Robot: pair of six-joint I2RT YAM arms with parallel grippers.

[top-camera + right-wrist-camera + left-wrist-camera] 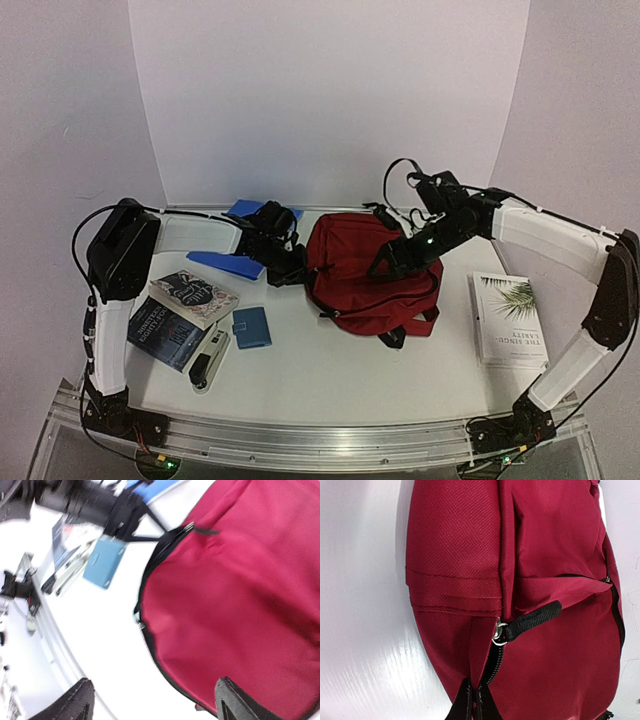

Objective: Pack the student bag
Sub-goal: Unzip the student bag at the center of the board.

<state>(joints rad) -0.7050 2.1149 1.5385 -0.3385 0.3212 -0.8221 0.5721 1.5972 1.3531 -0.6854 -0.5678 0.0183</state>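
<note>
The student bag [372, 272], a dark red backpack, lies in the middle of the table. My left gripper [294, 268] is at its left edge. In the left wrist view that gripper [476, 701] is shut, pinching a fold of the bag's red fabric [470, 645] just beside the zipper. The black zipper pull [535, 620] hangs from a metal ring a little above the pinch. My right gripper [392, 260] hovers over the bag's top. In the right wrist view it [152, 692] stands wide open, with the red bag [235, 595] and its black-edged rim below and nothing between the fingers.
Two books [195, 298] [163, 335] are stacked at the left, with a stapler-like tool [208, 362] and a small blue case [251, 327] in front. A blue folder [232, 263] lies behind the left gripper. A white book [508, 320] rests at the right.
</note>
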